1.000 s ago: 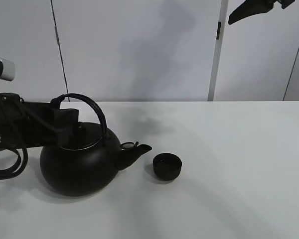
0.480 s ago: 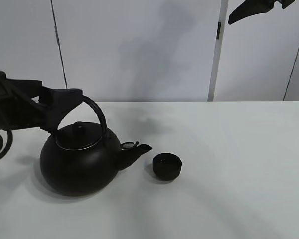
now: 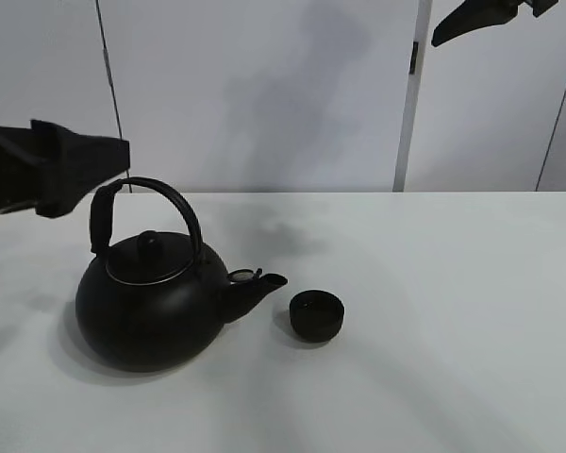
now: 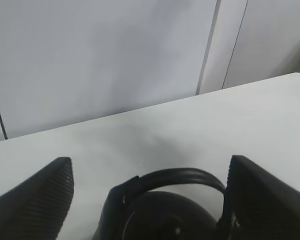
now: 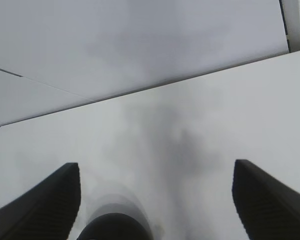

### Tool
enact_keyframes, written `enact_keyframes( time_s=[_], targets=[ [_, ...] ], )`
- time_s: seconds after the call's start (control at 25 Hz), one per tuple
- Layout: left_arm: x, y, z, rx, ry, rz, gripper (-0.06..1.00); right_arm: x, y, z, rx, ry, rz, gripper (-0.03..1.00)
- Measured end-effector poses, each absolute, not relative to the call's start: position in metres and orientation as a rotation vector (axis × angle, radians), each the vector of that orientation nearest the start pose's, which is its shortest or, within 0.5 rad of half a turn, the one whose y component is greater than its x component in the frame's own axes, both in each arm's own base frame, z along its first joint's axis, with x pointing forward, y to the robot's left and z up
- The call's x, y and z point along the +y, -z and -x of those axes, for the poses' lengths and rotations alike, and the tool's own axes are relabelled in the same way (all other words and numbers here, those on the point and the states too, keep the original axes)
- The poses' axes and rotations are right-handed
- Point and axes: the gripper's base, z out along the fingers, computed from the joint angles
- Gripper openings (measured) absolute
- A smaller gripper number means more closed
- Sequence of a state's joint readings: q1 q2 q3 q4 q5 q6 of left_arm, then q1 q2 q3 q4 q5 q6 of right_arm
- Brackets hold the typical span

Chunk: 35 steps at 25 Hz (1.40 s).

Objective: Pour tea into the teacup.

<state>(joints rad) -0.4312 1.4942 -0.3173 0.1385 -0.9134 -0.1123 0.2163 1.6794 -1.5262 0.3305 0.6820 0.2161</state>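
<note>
step: back away from kettle | my left tool (image 4: 147,200) spread wide above big round black kettle's (image 3: 151,307) arched handle (image 3: 160,203), gripping nothing | small matte black teacup (image 3: 317,314) on white counter (image 3: 453,330), just beside spout (image 3: 255,288) | advice: keep rising, clear the handle, stay open | right tool (image 5: 155,205) open, high

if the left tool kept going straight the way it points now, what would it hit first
Most likely the arched black handle of the round black kettle. In the left wrist view the handle sits between the open left tool fingers, just ahead. Depth is unclear, so it may pass slightly above it.
</note>
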Motion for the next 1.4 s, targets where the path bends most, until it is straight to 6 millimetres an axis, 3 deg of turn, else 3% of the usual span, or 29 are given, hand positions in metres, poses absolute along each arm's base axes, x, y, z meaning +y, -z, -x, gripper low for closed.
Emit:
enact_keyframes(
  time_s=[0.28,0.52,0.64,0.72,0.84,1.0,1.24,1.4],
  targets=[
    [-0.108,-0.231,-0.215,1.827,0.466,-0.361,0.61,0.101,-0.346,-0.374,2.337,-0.588,-0.195,0.57],
    [-0.104,-0.288,-0.231,2.145,0.361,-0.117,0.68,0.101,-0.346,-0.374,2.337,-0.588,-0.195,0.57],
    [-0.11,-0.321,-0.228,2.254,0.251,-0.203,0.69,0.101,-0.346,-0.374,2.337,-0.588,-0.195,0.57],
    [-0.118,-0.345,-0.225,2.28,0.311,-0.26,0.69,0.101,-0.346,-0.374,2.337,-0.588,-0.195,0.57],
    [-0.13,-0.366,-0.225,2.341,0.443,-0.331,0.69,0.101,-0.346,-0.374,2.337,-0.589,-0.196,0.57],
    [-0.142,-0.369,-0.236,2.456,0.549,-0.371,0.69,0.101,-0.346,-0.374,2.337,-0.589,-0.196,0.57],
    [-0.152,-0.373,-0.25,2.533,0.573,-0.41,0.69,0.1,-0.346,-0.375,2.338,-0.552,-0.168,0.57],
    [-0.158,-0.361,-0.266,2.606,0.571,-0.419,0.69,0.099,-0.344,-0.373,2.362,-0.538,-0.156,0.57]
  ],
)
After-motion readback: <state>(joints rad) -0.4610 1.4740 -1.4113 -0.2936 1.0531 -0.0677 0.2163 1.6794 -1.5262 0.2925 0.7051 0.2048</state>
